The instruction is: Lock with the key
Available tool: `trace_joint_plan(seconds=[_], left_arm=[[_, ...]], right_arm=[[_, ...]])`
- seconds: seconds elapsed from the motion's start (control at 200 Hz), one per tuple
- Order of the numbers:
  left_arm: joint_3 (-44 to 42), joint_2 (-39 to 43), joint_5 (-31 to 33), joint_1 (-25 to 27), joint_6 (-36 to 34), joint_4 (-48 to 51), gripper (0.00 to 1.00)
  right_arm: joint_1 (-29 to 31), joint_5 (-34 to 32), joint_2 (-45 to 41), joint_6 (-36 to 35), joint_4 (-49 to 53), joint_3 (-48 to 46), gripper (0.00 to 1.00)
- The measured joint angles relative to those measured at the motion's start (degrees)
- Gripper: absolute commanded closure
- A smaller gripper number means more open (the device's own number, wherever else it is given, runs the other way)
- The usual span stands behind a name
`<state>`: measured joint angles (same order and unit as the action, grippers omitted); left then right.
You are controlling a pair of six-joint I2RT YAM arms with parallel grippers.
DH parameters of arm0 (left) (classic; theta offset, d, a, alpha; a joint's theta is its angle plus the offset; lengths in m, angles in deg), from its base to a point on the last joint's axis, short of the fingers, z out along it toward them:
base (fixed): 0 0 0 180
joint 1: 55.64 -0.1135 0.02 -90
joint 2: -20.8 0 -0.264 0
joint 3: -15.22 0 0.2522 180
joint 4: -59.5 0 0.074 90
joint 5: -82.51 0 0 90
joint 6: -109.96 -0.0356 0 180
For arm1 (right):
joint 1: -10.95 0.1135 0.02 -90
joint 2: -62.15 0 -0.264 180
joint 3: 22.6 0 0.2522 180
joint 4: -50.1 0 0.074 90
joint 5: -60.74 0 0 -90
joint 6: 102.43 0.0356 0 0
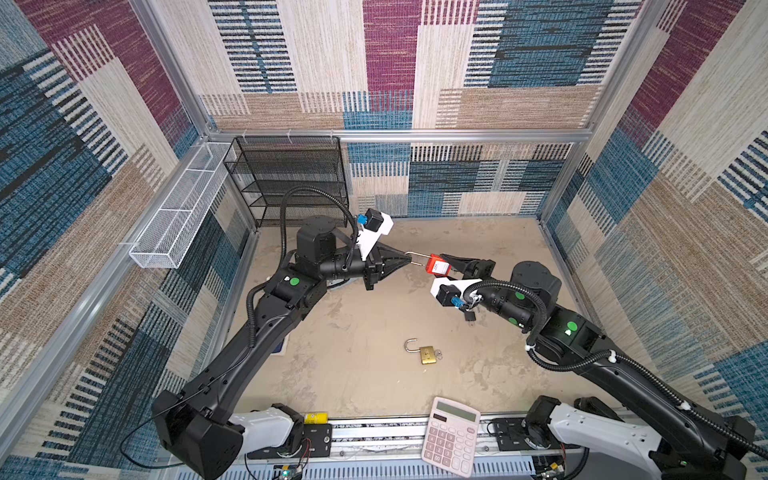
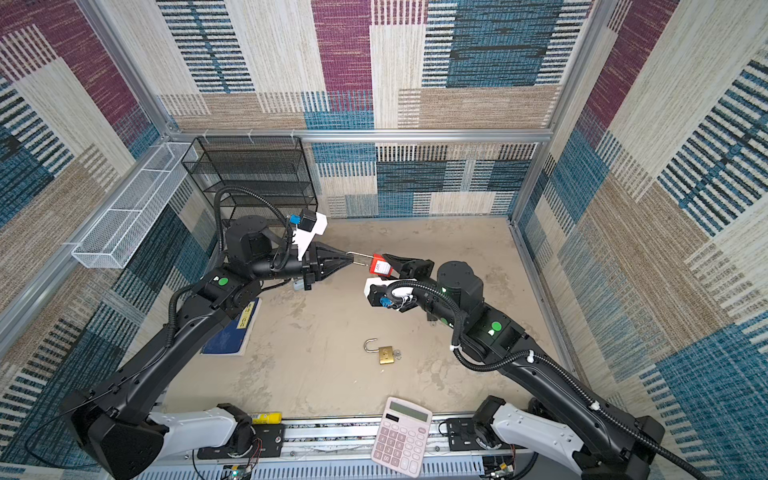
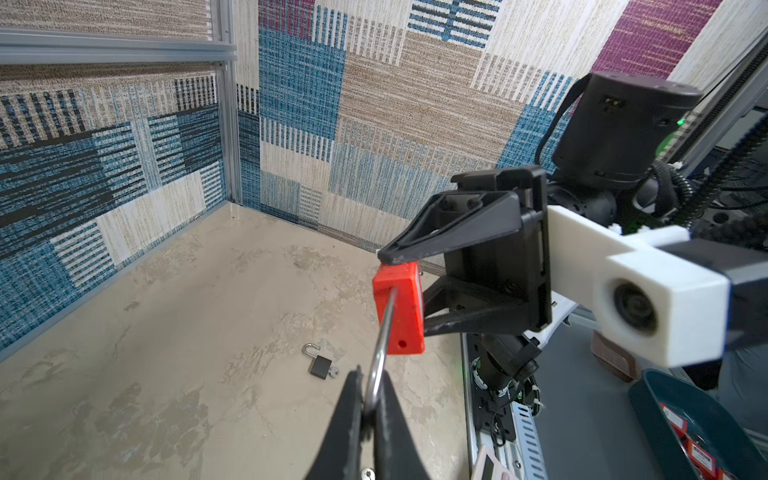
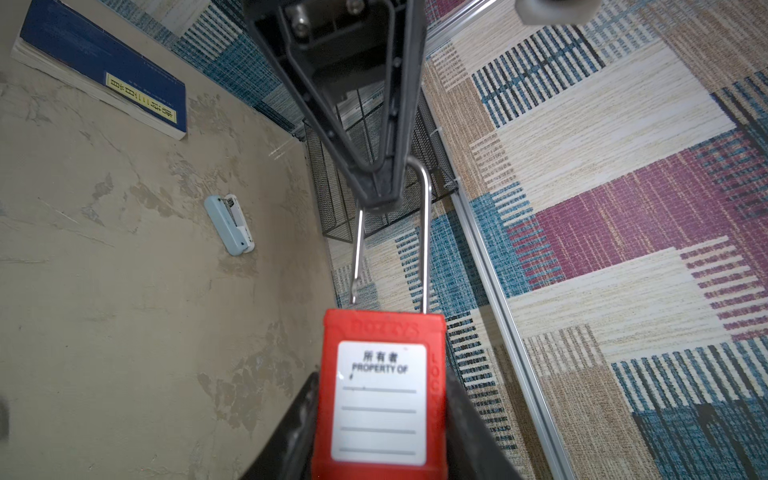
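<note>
Both arms meet over the middle of the sandy tabletop (image 1: 353, 324), and the red safety padlock (image 1: 435, 266) hangs in the air between them, clear of the surface.

The right gripper (image 1: 446, 264) has the red body clamped between its two fingers, the white "PROPERTY OF" label facing its wrist camera. The jaws stand partly apart, filled by the lock.

The left gripper (image 1: 409, 261) is pinched down tight on the bend of the steel shackle (image 4: 426, 232), jaws all but together with only the wire between them.

That shackle is open. In the right wrist view the long leg runs into the body, while the short leg's notched tip sits free just above the top of the body. The key I cannot make out; the bottom of the body is hidden in the right fingers.

Down on the table, nearer the front, lies a brass padlock (image 1: 426, 354), flat, its shackle swung open, with something small and silvery at its side, too small to call.

A pink calculator (image 1: 451, 434) rests on the front rail. A blue book (image 2: 232, 332) lies under the left arm, a small pale-blue device (image 4: 228, 224) near it. A black mesh shelf (image 1: 286, 178) stands in the back corner beside a white mesh basket (image 1: 178, 208) on the side wall.
</note>
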<state>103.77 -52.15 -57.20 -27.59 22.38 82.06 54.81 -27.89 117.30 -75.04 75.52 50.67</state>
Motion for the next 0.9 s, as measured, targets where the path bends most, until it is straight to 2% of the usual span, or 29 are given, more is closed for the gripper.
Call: trace_joint_plan(seconds=[0.055,0.661,0.902], left_arm=[[0.0,0.04,-0.2,0.09,0.63,0.0,1.0],[-1.2,1.29,2.01,0.13,6.6,-2.67,1.0],[-4.76,3.89,4.57,0.7,8.28,-5.33,1.0]], right_arm=[[-0.04,-0.33,0.2,-0.52,-0.33,0.0,0.63],[0.0,-2.86,0.79,-4.42,-8.39,-2.82,0.67],[0.04,-1.92,0.46,-6.21,-9.16,-3.45,0.67]])
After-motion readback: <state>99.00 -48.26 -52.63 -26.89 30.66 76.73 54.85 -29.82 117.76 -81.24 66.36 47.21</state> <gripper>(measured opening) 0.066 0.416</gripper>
